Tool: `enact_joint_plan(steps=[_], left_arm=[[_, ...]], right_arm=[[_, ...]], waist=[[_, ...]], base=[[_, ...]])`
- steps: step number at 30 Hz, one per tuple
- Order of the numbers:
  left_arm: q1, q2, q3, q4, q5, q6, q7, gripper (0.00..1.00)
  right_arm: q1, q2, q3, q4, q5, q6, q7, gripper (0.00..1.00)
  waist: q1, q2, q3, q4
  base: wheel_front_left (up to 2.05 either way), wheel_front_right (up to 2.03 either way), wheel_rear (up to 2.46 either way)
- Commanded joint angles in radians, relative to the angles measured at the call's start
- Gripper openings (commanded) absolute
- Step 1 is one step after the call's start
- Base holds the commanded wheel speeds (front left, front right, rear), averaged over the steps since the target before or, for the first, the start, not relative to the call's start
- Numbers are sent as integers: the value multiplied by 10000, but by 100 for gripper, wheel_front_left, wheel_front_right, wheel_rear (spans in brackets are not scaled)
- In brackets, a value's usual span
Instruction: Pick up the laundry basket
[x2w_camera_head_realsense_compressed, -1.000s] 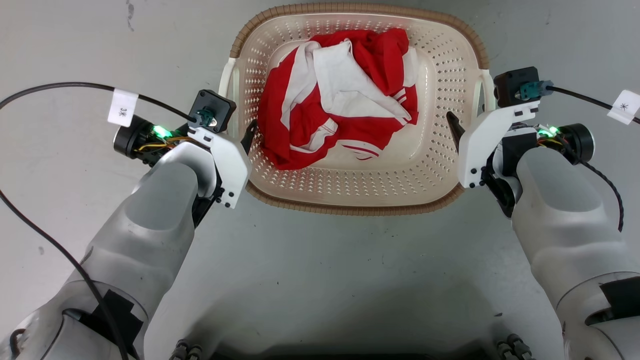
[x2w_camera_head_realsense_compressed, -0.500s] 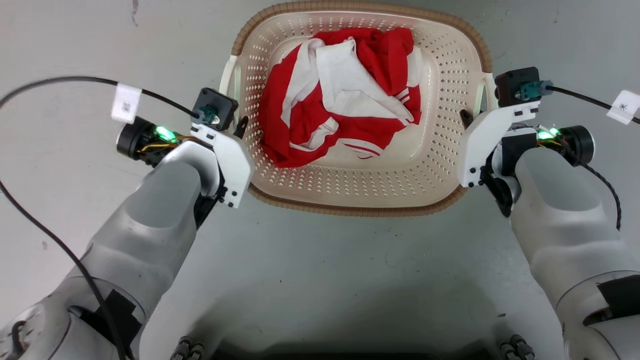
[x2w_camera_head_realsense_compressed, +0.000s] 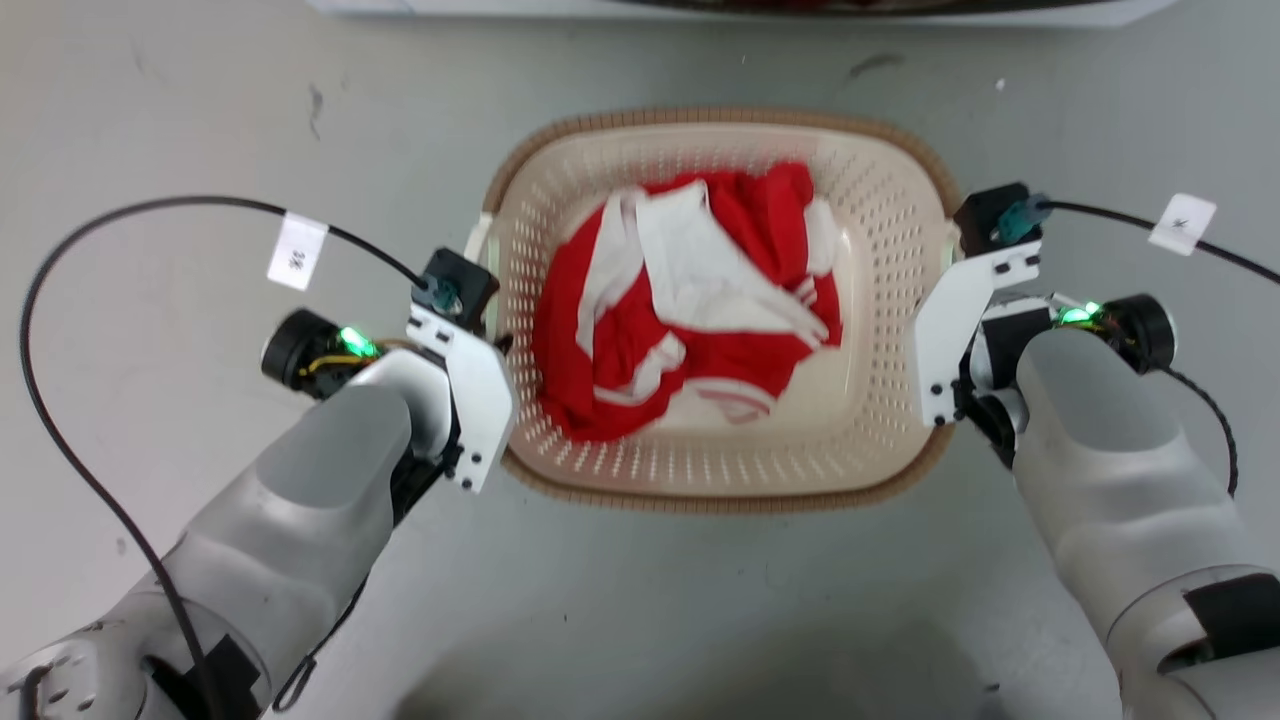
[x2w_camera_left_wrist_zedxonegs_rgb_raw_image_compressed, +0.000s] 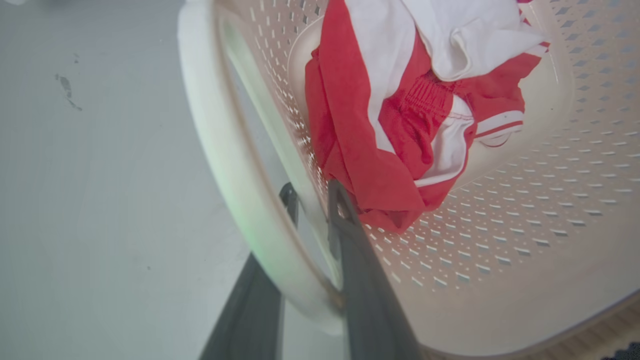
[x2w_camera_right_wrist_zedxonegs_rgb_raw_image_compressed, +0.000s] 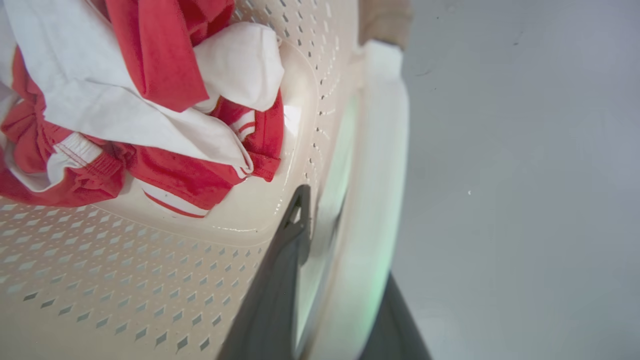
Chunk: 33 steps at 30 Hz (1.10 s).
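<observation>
The laundry basket is cream with a brown woven-look rim and stands on the grey floor between my arms, holding red and white clothes. My left gripper is at its left side. In the left wrist view that gripper is shut on the white handle, one finger inside and one in the gap behind it. My right gripper is shut on the right side, the inner finger inside the basket and the outer finger under the white handle.
A white edge runs along the top of the head view, beyond the basket. Black cables with white tags loop from both wrists over the grey floor.
The head camera has moved: the basket now looks smaller and lower, and a white edge has come in at the top. Both grippers' fingers went from open to clamped at the basket's sides.
</observation>
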Motion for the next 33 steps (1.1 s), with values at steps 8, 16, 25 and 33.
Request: enact_joint_plan(steps=[8, 16, 25, 33], left_arm=[[854, 868, -922, -1215, -1576, -33, 1407, 0], [1547, 1500, -1110, -2236, -2336, -34, 2797, 0], [2206, 1850, -1126, -3126, -3147, -51, 4454, 0], [2702, 2045, -1127, -3655, -3672, -61, 5525, 0]], right_arm=[[850, -52, 1517, 4, 813, 28, 1791, 0], [1577, -68, 2652, -336, 1787, 28, 3158, 0], [2166, -47, 3745, -740, 2811, 28, 4345, 0], [2505, -54, 4184, -721, 3471, 28, 5141, 0]], waist=[[-1, 0, -2585, -284], [-1, 0, -4379, -385], [-1, 0, -6033, -412], [-1, 0, -6996, -562]], base=[[0, 0, 0], [0, 0, 0], [0, 0, 0], [0, 0, 0]])
